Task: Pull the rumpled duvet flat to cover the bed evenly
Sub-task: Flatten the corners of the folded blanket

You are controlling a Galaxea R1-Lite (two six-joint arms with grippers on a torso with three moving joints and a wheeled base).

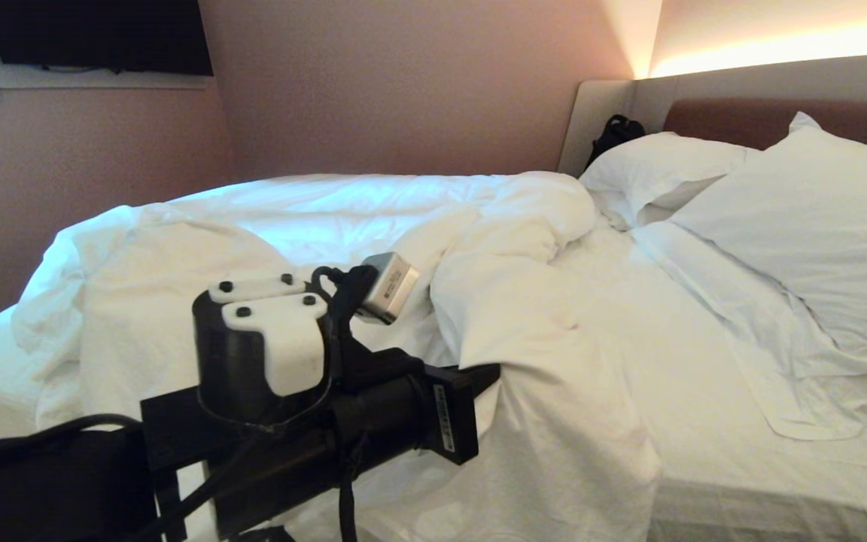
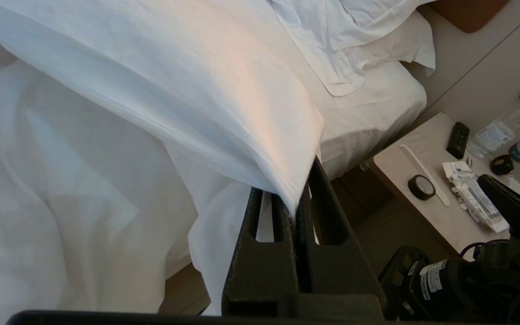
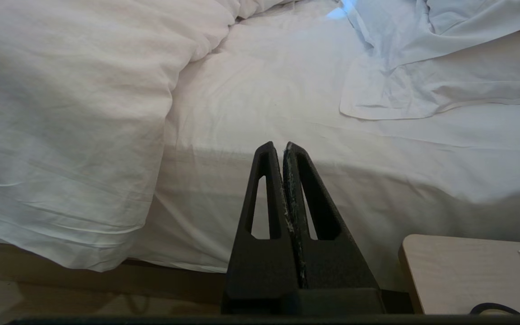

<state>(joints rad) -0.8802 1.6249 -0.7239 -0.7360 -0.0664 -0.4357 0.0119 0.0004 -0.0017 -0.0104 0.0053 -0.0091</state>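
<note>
Left hand (image 2: 294, 198) pinching duvet (image 2: 174, 90) edge

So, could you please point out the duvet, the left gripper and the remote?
duvet (image 2: 160, 85): left wrist view, lifted fold.
left gripper (image 2: 297, 198): left wrist view, between fingertips pinching the duvet.
remote (image 2: 457, 140): left wrist view, body.

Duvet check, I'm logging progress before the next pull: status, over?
Left gripper shut on duvet edge. Right gripper shut, empty, beside the bed. Duvet bunched; sheet by the pillows bare. Nothing in the way.
</note>
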